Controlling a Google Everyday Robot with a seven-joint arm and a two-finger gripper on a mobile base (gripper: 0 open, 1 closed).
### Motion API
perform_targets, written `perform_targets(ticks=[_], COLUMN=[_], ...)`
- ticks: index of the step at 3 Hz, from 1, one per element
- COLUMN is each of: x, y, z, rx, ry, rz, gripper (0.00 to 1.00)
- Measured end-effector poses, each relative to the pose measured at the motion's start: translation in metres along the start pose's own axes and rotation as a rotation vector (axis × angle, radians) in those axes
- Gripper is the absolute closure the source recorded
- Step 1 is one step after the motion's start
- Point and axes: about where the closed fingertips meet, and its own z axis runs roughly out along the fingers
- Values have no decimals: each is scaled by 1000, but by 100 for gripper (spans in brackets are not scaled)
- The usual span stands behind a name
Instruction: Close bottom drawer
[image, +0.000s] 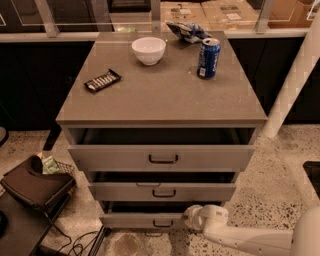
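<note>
Bottom drawer (142, 220) ajar, gripper (190, 216) at front
</note>
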Motion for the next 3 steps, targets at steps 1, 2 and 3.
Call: perform_targets(ticks=[1,2,3], x=[0,0,0], y=[0,0,0], z=[0,0,0], rx=[-1,-1,-1], ry=[-1,-1,-1], rz=[0,0,0], gripper=[74,52,30])
